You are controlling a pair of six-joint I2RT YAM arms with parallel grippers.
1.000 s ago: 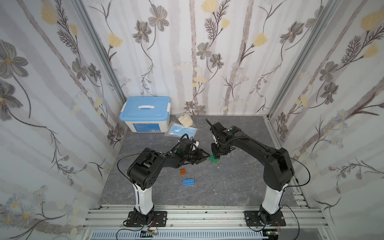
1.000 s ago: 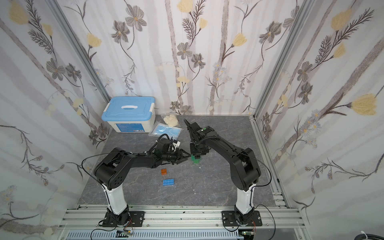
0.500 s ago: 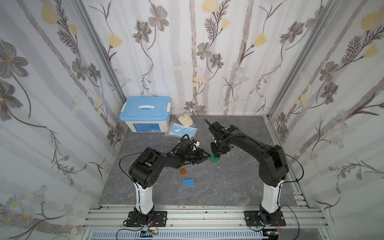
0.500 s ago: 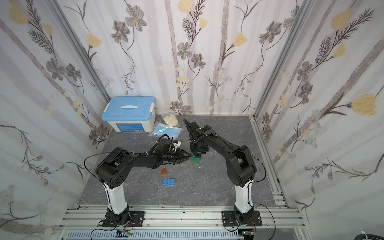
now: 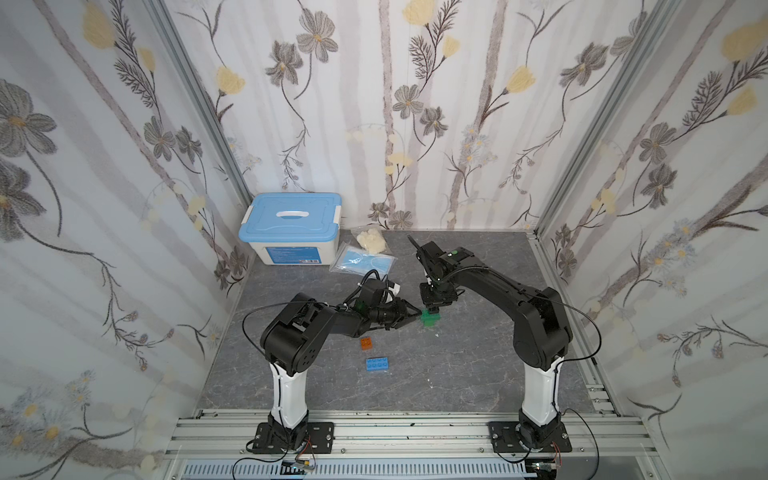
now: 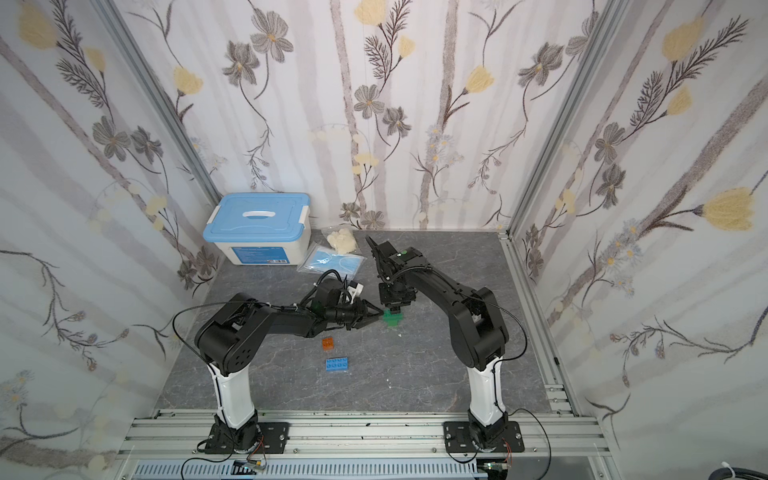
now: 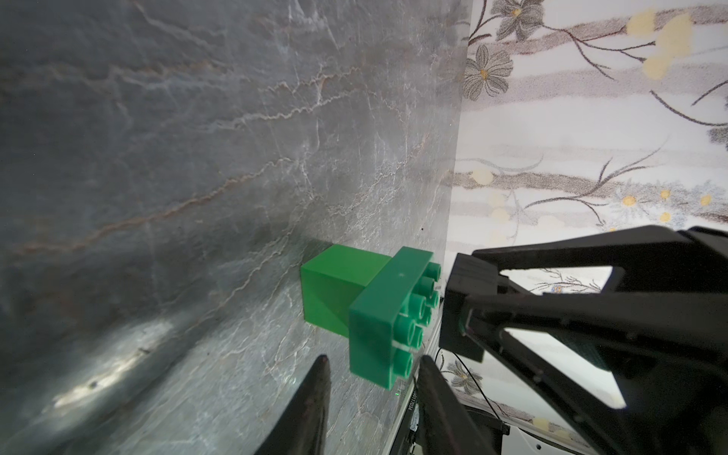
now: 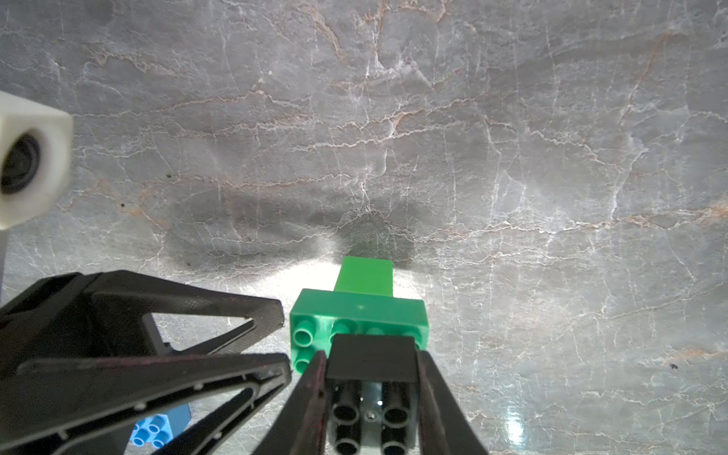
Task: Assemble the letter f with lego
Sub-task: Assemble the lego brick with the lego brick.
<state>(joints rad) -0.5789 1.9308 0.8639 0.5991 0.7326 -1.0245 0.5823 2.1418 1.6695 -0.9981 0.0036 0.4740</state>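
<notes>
In both top views the green brick [image 5: 429,318] stands mid-frame on the tabletop [image 5: 457,365], a wide studded piece on a narrow stem. The right end effector [image 8: 372,354] is clamped on the black brick [image 7: 468,307] at the green studs; whether it is seated is unclear. The left end effector [image 7: 374,360], nearly closed, stands just short of the green overhanging end. A push off the stem's axis could tip the stack or slip that shallow pinch. The orange brick [image 5: 366,343] and blue brick [image 5: 377,364] lie loose below-left.

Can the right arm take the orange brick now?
Probably not yet: the right tool is shut on the black brick above the green bricks. The orange brick itself lies uncovered.
</notes>
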